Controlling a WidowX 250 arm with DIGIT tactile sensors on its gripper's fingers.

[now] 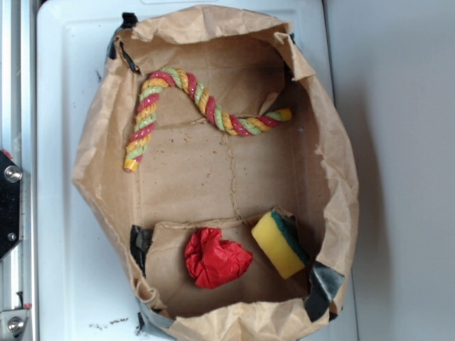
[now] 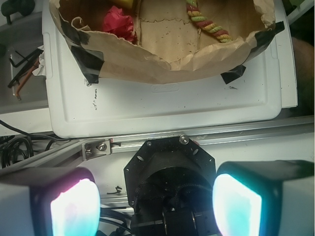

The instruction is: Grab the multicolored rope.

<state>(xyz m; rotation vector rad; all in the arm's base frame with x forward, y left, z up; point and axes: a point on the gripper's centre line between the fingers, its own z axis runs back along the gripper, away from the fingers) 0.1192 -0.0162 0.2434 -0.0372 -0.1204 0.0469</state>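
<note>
Looking past your pincer [image 2: 156,204], its jaws spread apart and empty, you see the white bench [image 2: 172,103] ahead, then the paper bag [image 2: 162,61]. Inside, far ahead, lie the multicolored rope [image 2: 209,22], to the right, and red crumpled paper [image 2: 118,24].

- Robot lab or workshop setup, not a home.
- Aluminium rail [image 2: 206,137] with bolted bracket [image 2: 96,147] edges the white desk [image 2: 172,105].
- Loose cables [image 2: 15,147] beside it.
- Paper bag [image 1: 99,142] taped down with black tape [image 2: 88,61].
</note>
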